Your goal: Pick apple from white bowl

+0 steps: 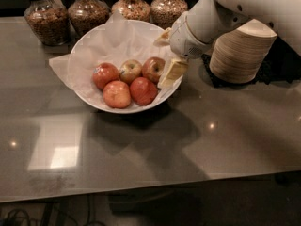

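Table (141, 173): smooth grey top, polished, throwing back patches of light.

White bowl (155, 100): smooth wall, soft sheen. Lined with thin, crinkled, matt white paper (113, 39).

Apple (153, 69), far right in the bowl: dull red skin, streaked, faint gloss.

Claw (160, 62), at the bowl's right rim: cream fingers, parted, matt and plastic-looking. Arm casing (211, 18) behind it: smooth white plastic, slight sheen.

Stacked bowls (240, 51), right: beige paper, matt, edges ribbed.

Jars (47, 18), far edge: clear glossy glass.

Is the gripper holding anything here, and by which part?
Nothing is held: the gripper hangs open at the rim of the white bowl, beside the apple.
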{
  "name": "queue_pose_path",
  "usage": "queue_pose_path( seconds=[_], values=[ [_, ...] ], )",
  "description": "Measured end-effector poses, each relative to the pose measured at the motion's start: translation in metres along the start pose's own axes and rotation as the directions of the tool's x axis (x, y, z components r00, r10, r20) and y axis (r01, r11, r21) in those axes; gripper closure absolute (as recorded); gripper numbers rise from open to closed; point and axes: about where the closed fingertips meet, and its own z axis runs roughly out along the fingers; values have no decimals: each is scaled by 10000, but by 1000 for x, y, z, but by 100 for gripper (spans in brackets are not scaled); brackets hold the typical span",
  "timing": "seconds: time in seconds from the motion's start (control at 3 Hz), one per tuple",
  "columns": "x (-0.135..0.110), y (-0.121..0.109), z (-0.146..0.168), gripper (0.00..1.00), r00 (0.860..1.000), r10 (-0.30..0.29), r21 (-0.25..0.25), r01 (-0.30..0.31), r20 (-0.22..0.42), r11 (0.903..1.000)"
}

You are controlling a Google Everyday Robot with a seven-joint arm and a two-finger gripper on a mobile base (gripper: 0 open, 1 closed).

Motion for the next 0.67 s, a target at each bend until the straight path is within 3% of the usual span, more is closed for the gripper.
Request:
queue_pose_path(
  seconds=[0.67],
  values=[
    [-3, 3, 16, 34, 10000, -8, -282, 8, -2, 9996]
  ],
)
